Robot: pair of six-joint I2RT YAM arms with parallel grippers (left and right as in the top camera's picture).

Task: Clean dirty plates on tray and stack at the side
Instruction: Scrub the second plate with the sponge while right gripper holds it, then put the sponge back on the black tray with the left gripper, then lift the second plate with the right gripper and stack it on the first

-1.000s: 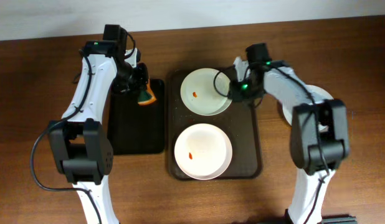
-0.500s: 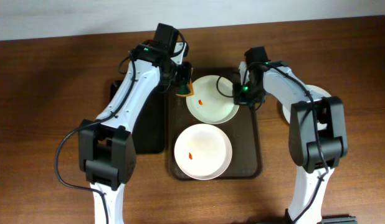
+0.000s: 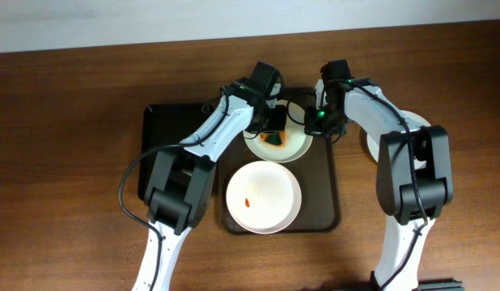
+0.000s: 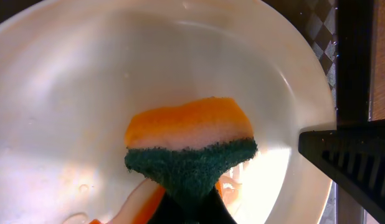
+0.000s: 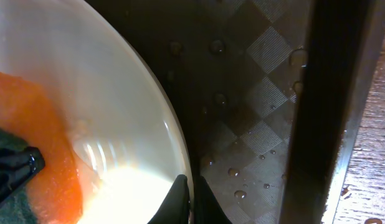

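Observation:
The far dirty plate (image 3: 292, 145) lies at the back of the dark brown tray (image 3: 324, 187). My left gripper (image 3: 274, 129) is shut on an orange-and-green sponge (image 4: 189, 143) and presses it on the middle of this plate (image 4: 86, 81). My right gripper (image 3: 316, 121) is shut on the plate's right rim (image 5: 189, 199), with one finger inside and one outside. The sponge also shows in the right wrist view (image 5: 43, 162). A second plate (image 3: 264, 196) with a small orange smear (image 3: 247, 202) lies at the tray's front. A third plate (image 3: 416, 129) lies on the table to the right, partly hidden by my right arm.
A smaller black tray (image 3: 171, 158) lies left of the brown tray, under my left arm. The brown tray's floor is wet with drops (image 5: 255, 130), and its raised rim (image 5: 329, 93) runs close to my right gripper. The wall edge runs along the back.
My left arm has swung right from the black tray with the sponge and set it on the far plate. My right gripper has stayed at the plate's rim.

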